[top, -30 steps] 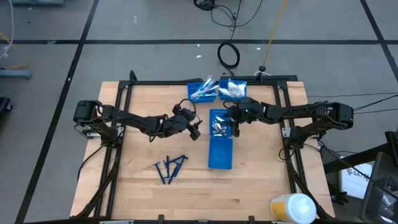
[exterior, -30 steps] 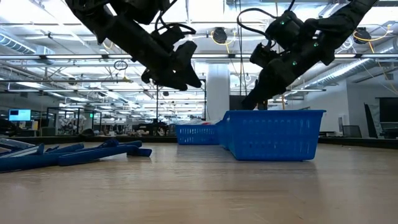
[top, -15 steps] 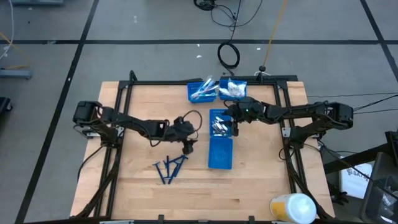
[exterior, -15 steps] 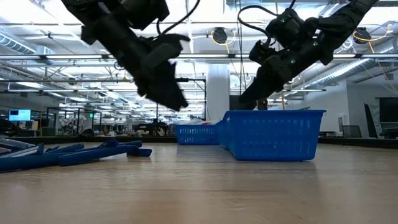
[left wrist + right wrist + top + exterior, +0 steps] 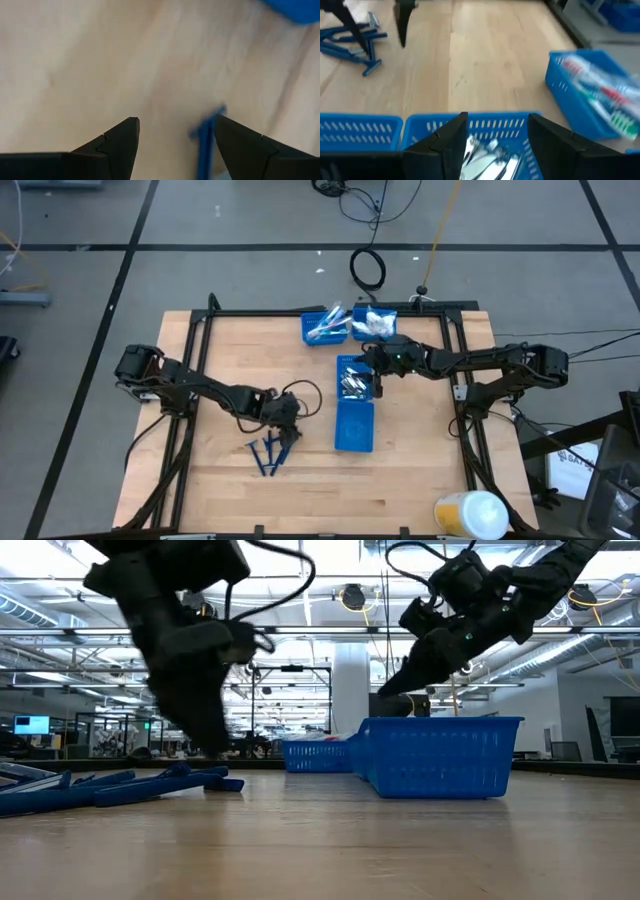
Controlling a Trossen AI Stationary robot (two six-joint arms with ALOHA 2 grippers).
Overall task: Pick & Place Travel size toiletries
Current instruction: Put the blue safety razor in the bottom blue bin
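Several dark blue T-shaped razors [image 5: 270, 452] lie in a loose pile on the wooden table near its near-left middle; they also show in the low view [image 5: 130, 783]. My left gripper [image 5: 287, 428] hangs open just above the pile's far-right end, touching nothing; its wrist view shows one razor [image 5: 205, 145] between the open fingers [image 5: 175, 120]. My right gripper [image 5: 378, 386] hovers open over the blue bin [image 5: 356, 362] holding silvery tubes [image 5: 485, 159], with its fingers [image 5: 497, 117] above the bin's rim.
A second blue bin [image 5: 353, 427] adjoins the tube bin on its near side. Two more bins stand at the far edge, one with light-blue sticks [image 5: 325, 326] and one with white packets [image 5: 375, 323]. A black frame rims the table. Bare wood lies left of the razors.
My left gripper has swung from beside the tube bin toward the table's near edge and a little left, dropping low over the razor pile with its fingers pointing down. The razors and bins have kept their places.
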